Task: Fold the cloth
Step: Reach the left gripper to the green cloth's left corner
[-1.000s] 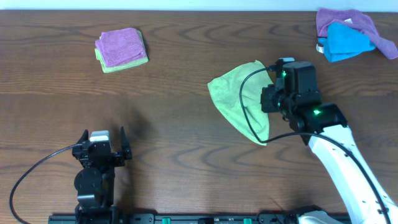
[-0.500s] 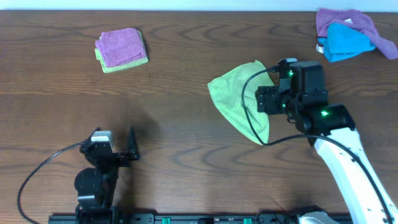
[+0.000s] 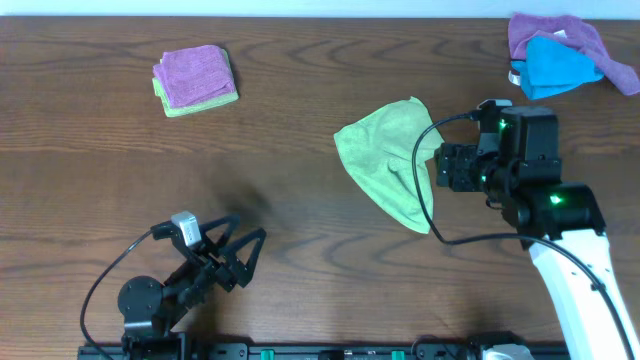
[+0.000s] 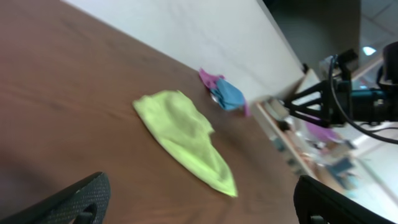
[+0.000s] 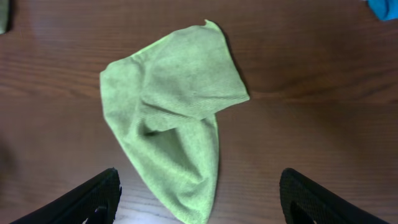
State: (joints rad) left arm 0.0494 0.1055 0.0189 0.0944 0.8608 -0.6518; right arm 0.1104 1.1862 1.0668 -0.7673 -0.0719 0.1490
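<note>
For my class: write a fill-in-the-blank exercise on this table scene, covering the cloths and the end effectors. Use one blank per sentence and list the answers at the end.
1. The lime cloth lies loose, gripped by ___ end effector.
2. The right end effector has its jaws ___.
3. At the far right, the blue cloth lies on a ___ cloth.
4. At the far left, a folded purple cloth sits on a pale ___ one.

Missing words: neither; open; purple; green.

I note overhead faces straight down; right wrist sits close above the cloth (image 5: 174, 118); left wrist sights it obliquely, well ahead.
</note>
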